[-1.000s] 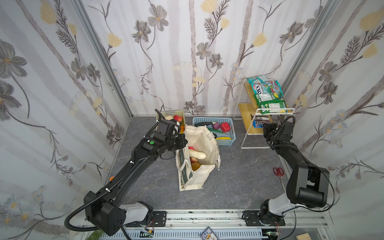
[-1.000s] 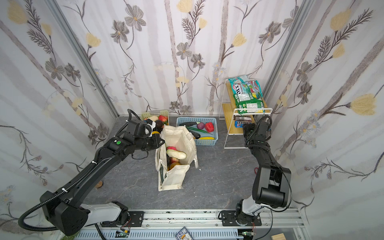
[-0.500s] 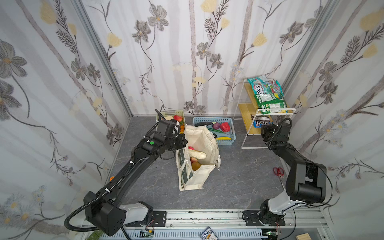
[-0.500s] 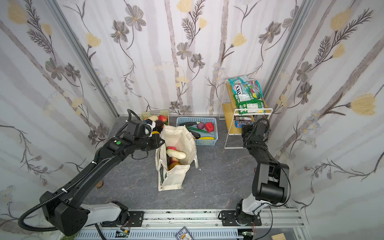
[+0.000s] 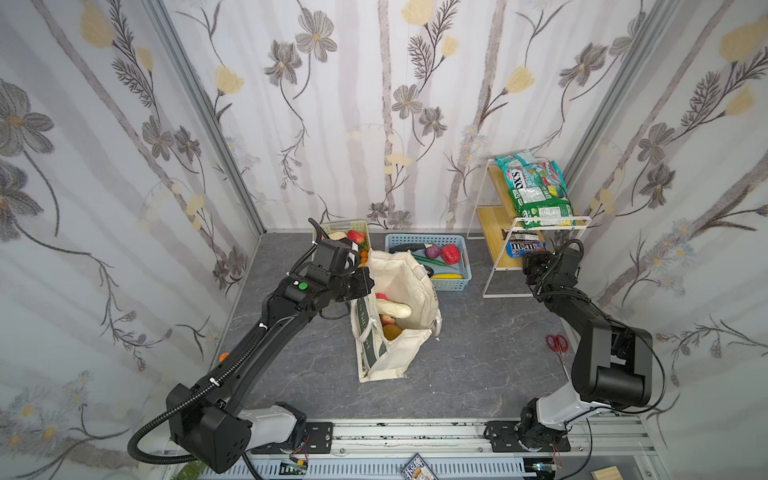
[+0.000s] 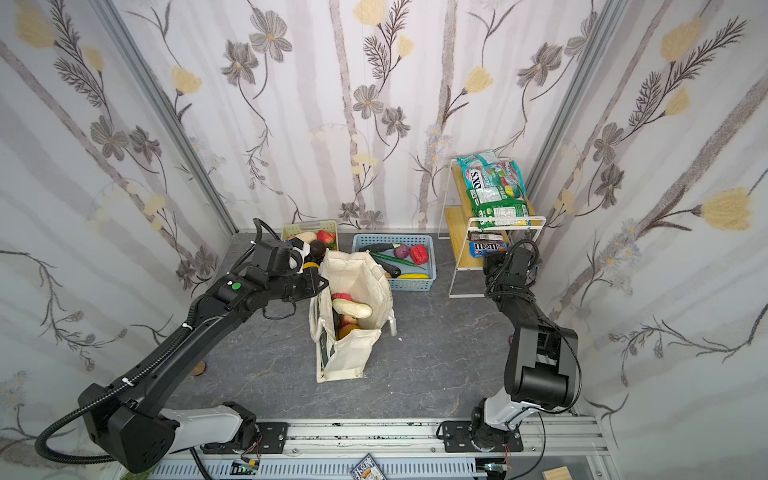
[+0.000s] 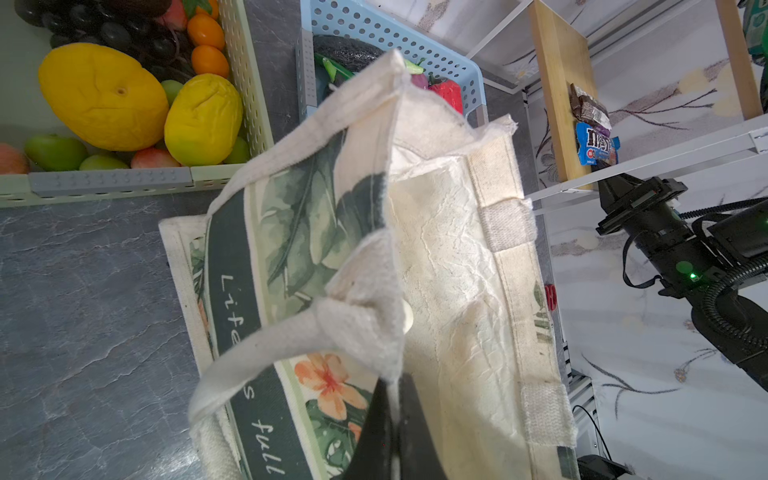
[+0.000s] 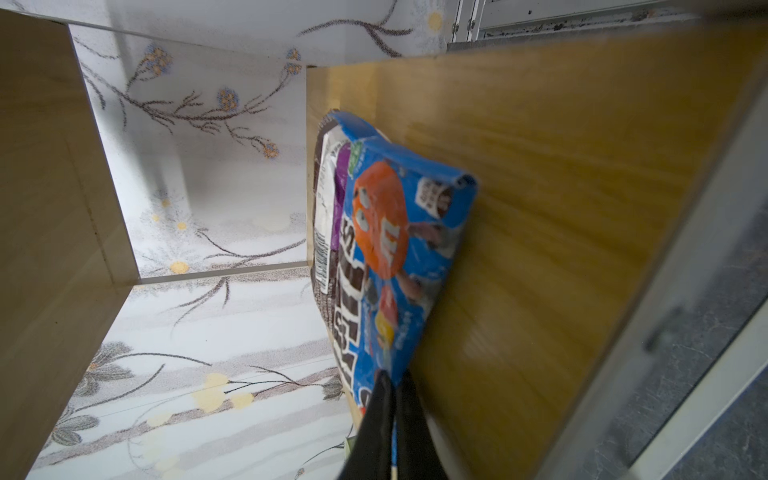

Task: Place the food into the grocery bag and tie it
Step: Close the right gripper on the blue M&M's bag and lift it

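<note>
My left gripper (image 7: 394, 388) clamps bag (image 7: 449, 270) rim, arm stretched to centre; right gripper (image 8: 394, 386) pinches blue packet (image 8: 395, 232) on shelf (image 8: 561, 187), centre right.

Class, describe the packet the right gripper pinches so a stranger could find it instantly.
On the lower shelf of the white rack, the right gripper pinches one packet. It is bright blue with an orange cartoon candy; beside it lies a brown packet, above it green packets.

- You are looking at floral wallpaper (image 5: 374, 104) covering all three walls.
- A grey marbled floor (image 5: 478, 365) is lying under even light, possibly coming from overhead.
- A white-framed shelf rack (image 5: 492, 224) with wooden boards is standing in the far right corner.
- An aluminium rail (image 5: 415, 432) is running along the near edge.
</note>
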{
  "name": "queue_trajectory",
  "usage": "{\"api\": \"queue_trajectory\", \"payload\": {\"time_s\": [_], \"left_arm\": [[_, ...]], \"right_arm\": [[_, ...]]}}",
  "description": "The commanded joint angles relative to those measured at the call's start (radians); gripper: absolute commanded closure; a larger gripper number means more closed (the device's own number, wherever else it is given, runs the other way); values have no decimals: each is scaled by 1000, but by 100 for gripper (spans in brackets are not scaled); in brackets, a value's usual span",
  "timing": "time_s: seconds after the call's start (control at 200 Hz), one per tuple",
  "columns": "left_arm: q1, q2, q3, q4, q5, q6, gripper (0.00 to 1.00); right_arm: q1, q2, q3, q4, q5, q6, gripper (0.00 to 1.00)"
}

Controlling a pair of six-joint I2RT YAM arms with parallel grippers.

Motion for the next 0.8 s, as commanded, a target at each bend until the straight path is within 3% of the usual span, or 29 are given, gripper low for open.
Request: {"api": "queue_trajectory", "payload": {"time_s": [0.0,0.794], "left_arm": [[1,-5,5,39,-1,-6,100],[1,29,20,37,7,3,100]], "right_arm": [[0,-12,5,16,15,9,96],[34,-205,-128,-116,-8,-71,99]]}}
